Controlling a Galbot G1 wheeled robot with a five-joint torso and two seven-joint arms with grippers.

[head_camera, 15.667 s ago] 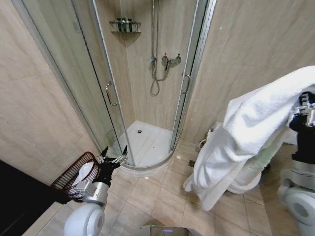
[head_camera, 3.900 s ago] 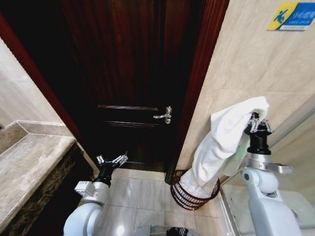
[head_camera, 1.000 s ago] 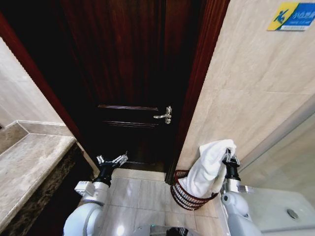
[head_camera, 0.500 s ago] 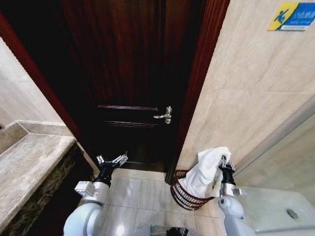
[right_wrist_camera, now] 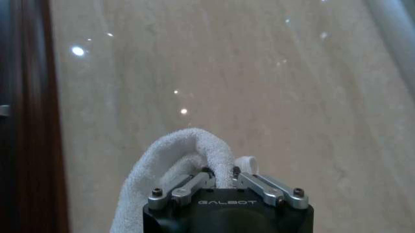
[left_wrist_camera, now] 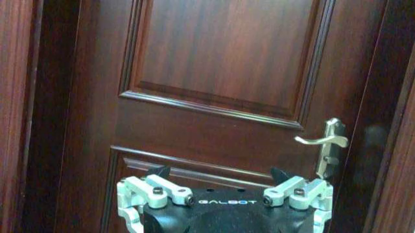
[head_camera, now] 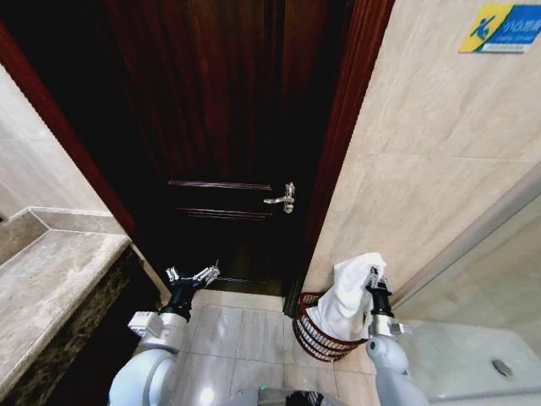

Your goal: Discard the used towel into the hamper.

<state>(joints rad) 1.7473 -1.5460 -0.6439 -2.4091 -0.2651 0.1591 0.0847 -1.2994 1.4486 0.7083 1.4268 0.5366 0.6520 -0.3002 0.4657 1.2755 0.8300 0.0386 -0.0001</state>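
Observation:
The white towel [head_camera: 347,292] hangs bunched down into the hamper [head_camera: 317,334], a dark reddish-brown openwork basket on the floor by the door frame. My right gripper [head_camera: 371,277] is shut on the towel's top fold, just above the hamper's right rim. In the right wrist view the towel [right_wrist_camera: 178,162] loops over the closed right gripper [right_wrist_camera: 220,171] in front of the beige wall. My left gripper [head_camera: 193,275] stands open and idle low at the left, pointing at the door; its spread fingers [left_wrist_camera: 159,171] show in the left wrist view.
A dark wooden door [head_camera: 220,127] with a silver lever handle [head_camera: 284,199] fills the middle. A beige tiled wall [head_camera: 423,161] rises behind the hamper. A stone counter [head_camera: 46,279] is at the left. Pale floor tiles [head_camera: 241,334] lie between my arms.
My right gripper has sunk lower and moved left with the towel, which has dropped further into the hamper and bunched up. The left arm has not moved.

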